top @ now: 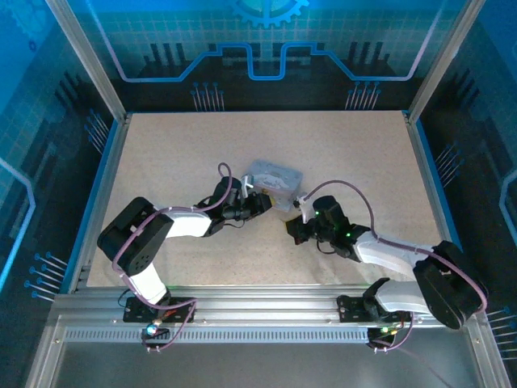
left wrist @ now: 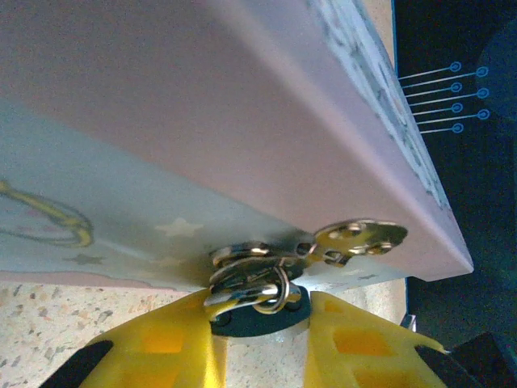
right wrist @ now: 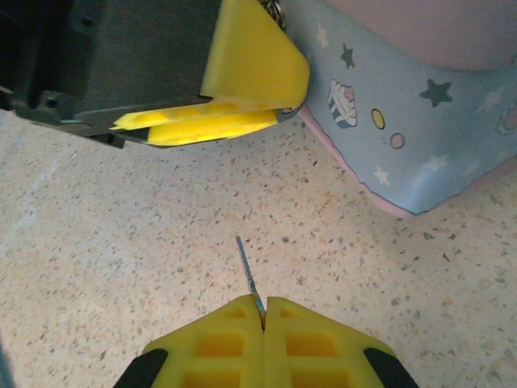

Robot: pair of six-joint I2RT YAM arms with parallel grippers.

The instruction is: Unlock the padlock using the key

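My left claw (left wrist: 258, 335) is right up against the front side of the tin (left wrist: 242, 121). Its two yellow fingers (left wrist: 161, 343) press in on the padlock (left wrist: 246, 322), one on each side of the little dark body. The shiny loop (left wrist: 254, 283) on top of the padlock seems to hook onto the metal clasp (left wrist: 359, 237) of the tin. So the padlock sits just under the tin's edge, touching it.

My right claw (right wrist: 264, 311) is near the tin too, but a bit back from it, with bare table (right wrist: 121, 242) in between. Its fingers are squeezed together on the key (right wrist: 249, 271). The key is thin and flat, and I see it from its edge. Its long side points straight out of my right claw, toward the tin and toward my left claw beside it.

I think the next move turns on this one thing. The padlock lies ahead of the key's tip and a little to the left, at the tin's front. The key and the padlock are apart, not touching. My right claw has to bring the key over. I cannot see the keyhole, so I cannot tell if the key is lined up with it.
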